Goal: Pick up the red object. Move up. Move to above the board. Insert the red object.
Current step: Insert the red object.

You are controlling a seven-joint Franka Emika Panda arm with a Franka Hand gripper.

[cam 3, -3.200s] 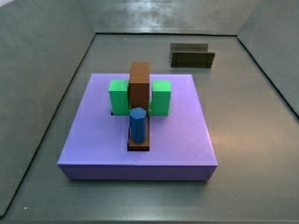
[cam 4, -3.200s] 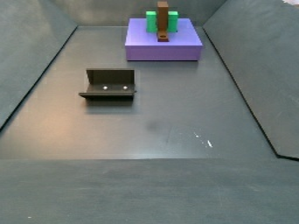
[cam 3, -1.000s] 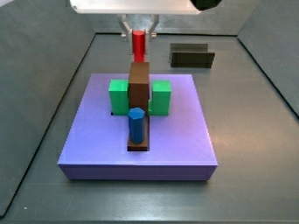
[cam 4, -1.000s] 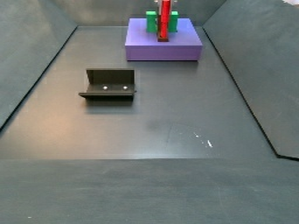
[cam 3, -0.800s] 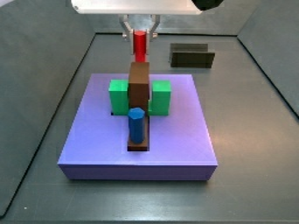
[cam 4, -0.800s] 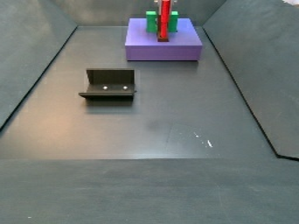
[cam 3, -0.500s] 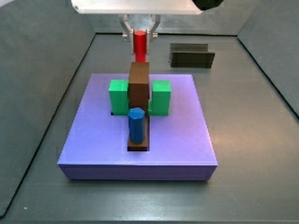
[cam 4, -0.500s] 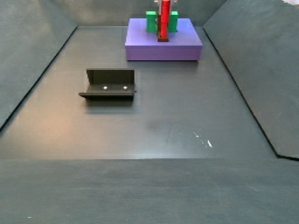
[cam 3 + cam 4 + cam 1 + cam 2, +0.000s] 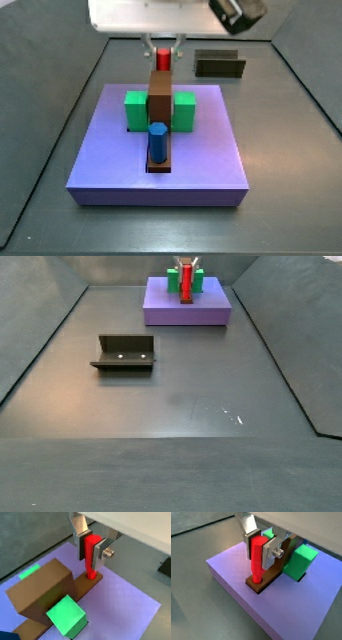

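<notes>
My gripper [image 9: 89, 553] is shut on the red object [image 9: 90, 562], a slim upright red peg. Its lower end sits in a hole of the brown strip [image 9: 85, 587] on the purple board [image 9: 130, 609]. It also shows in another wrist view, where the gripper [image 9: 260, 551] holds the red object [image 9: 257, 564] over the board [image 9: 234, 572]. In a side view the gripper [image 9: 163, 48] and red object [image 9: 163, 60] stand behind the tall brown block [image 9: 160, 98]. In a side view the red object [image 9: 186, 287] stands on the board [image 9: 187, 313].
A blue peg [image 9: 156, 143] stands at the strip's near end. Green blocks [image 9: 136, 110] [image 9: 185, 110] flank the brown block. The fixture [image 9: 221, 65] stands on the grey floor behind the board, and it shows in a side view [image 9: 124, 353]. Sloped grey walls enclose the floor.
The gripper has come down with the red object. The peg now shows lower behind the brown block, with its lower end in the strip's hole.
</notes>
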